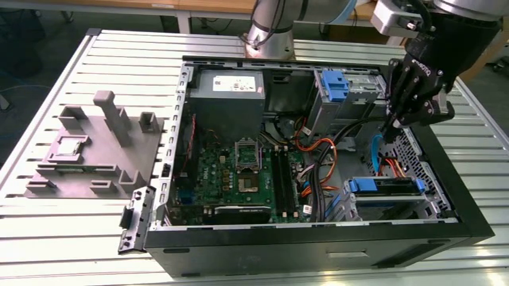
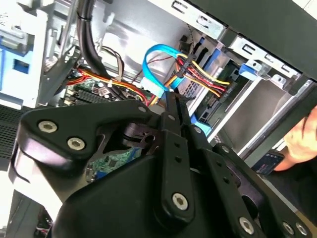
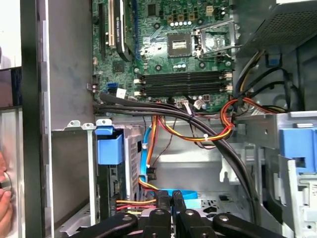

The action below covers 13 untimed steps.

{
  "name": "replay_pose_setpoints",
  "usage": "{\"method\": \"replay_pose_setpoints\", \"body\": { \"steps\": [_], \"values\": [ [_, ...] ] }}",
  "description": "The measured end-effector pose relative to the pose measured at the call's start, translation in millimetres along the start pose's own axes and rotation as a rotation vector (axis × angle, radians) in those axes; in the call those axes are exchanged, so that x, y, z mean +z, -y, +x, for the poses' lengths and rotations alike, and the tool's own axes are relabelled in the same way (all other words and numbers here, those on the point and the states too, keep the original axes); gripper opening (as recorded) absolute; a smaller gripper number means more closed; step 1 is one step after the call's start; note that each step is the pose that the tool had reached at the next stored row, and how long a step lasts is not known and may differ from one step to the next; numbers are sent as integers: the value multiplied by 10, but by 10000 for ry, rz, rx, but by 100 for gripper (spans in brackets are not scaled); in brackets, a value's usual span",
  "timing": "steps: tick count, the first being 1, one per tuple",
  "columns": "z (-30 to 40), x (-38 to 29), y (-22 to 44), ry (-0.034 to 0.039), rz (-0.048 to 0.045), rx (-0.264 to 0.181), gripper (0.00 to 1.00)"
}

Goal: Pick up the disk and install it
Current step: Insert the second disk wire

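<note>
The claw is seen with its two black fingers pressed together and nothing held between them; it hangs inside the open computer case, close to the side wall. The disk is found just beyond the fingertips, seated in the metal drive cage. Only a dark edge and a blue plastic front tab are shown of it, and its label cannot be made out. In the first wrist view the same blue tab is seen off to one side of the closed fingertips.

A looped blue data cable lies directly under the claw, with orange, red and yellow power wires and a black cable bundle crossing ahead. The motherboard lies farther off. A person's hand is seen outside the case wall.
</note>
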State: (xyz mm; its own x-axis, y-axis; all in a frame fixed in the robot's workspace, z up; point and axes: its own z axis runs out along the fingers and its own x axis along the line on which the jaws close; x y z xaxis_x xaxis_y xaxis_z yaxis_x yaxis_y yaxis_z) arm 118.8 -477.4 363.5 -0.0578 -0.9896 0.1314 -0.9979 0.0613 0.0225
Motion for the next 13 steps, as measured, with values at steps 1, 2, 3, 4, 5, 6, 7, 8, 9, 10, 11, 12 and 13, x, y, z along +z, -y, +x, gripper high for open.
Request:
{"method": "replay_pose_setpoints", "body": {
  "steps": [1,2,3,4,5,6,7,8,9,10,11,12,13],
  "values": [
    [-1,8,0,-70,4,2,15],
    [-2,15,0,-148,9,4,15],
    [-2,20,0,-236,14,7,15],
    [-3,25,1,-327,19,10,15],
    [-4,30,1,-430,25,13,15],
    [-4,35,1,-526,31,15,16],
    [-5,39,1,-625,36,19,23],
    [-5,44,1,-722,42,22,23],
    [-6,49,1,-821,48,24,23],
    [-7,53,1,-925,54,28,23],
    [-7,56,1,-1038,61,31,23],
    [-8,59,1,-1163,70,36,23],
    [-8,63,1,-1284,79,40,23]
  ]
}}
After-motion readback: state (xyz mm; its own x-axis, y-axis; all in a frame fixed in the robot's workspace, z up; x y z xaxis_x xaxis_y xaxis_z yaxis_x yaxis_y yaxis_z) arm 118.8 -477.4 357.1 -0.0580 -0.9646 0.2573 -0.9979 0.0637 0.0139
